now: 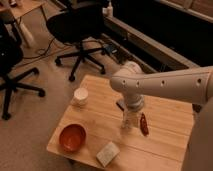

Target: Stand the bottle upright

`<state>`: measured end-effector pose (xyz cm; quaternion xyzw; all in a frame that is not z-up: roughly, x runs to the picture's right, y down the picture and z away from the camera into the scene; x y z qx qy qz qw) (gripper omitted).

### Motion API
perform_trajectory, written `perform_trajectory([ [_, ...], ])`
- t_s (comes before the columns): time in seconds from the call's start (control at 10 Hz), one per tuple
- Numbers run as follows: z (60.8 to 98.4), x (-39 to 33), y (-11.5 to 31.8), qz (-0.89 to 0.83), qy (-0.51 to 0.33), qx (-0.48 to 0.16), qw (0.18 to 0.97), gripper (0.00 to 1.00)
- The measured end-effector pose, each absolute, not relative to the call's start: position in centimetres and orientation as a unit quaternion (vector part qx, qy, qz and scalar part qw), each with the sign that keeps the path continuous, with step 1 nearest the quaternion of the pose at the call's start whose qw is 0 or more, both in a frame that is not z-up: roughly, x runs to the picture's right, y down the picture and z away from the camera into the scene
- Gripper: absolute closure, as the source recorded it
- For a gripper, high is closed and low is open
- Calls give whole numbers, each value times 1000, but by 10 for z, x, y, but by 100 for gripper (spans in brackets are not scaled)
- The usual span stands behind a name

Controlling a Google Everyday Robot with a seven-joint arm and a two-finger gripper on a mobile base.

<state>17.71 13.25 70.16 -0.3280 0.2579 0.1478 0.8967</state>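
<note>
My gripper (128, 121) is small, pale and translucent. It hangs above the wooden table (100, 120), right of the table's middle. My gripper (130, 111) comes down from the white arm (165, 85). I cannot tell whether it is gripping the bottle.
A dark red elongated object (144, 124) lies just right of my gripper. A squat white cup (80, 96) stands at the table's left. A red bowl (72, 137) and a pale packet (108, 153) sit near the front edge. Office chairs (80, 25) stand on the floor beyond.
</note>
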Motion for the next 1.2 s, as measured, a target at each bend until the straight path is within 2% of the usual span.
perform_trajectory([
  [1.2,696,195,125,130,286,-321,894,20],
])
